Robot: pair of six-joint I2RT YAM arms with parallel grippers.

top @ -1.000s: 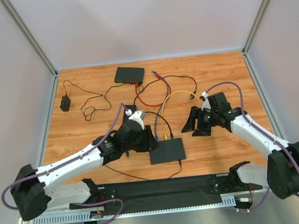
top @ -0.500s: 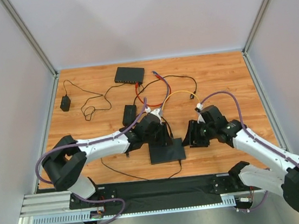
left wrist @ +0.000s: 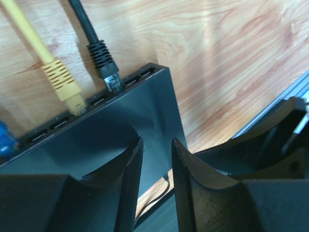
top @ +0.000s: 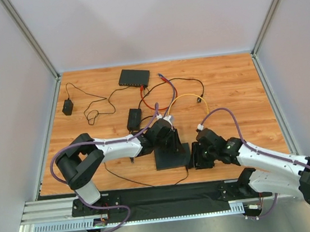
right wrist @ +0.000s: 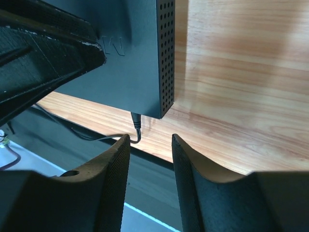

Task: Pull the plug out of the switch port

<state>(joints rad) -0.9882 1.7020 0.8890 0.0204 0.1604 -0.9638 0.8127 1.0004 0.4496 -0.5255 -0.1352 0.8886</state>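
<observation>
The near black switch [top: 172,158] lies flat on the wooden table. A yellow plug [left wrist: 67,92], a black plug [left wrist: 106,65] and a blue plug [left wrist: 4,142] sit in the ports along the far edge of the switch [left wrist: 96,140]. My left gripper [top: 168,140] hovers over the switch top, just in front of those plugs. The left gripper [left wrist: 157,145] is open by a narrow gap and holds nothing. My right gripper [top: 197,159] is beside the switch's right side; the right gripper [right wrist: 150,140] is open and empty, near the perforated corner of the switch [right wrist: 165,53] and a small power plug [right wrist: 136,121].
A second switch [top: 134,77] sits at the back with red [top: 149,104], blue [top: 172,94] and yellow [top: 184,96] cables looping between the two. A black adapter [top: 67,107] and a black power brick [top: 133,117] lie at the left. A black mat [top: 170,193] runs along the near edge.
The left gripper swung right and now sits over the near switch. The right gripper moved down and left to the switch's right side. Both pairs of jaws have narrowed.
</observation>
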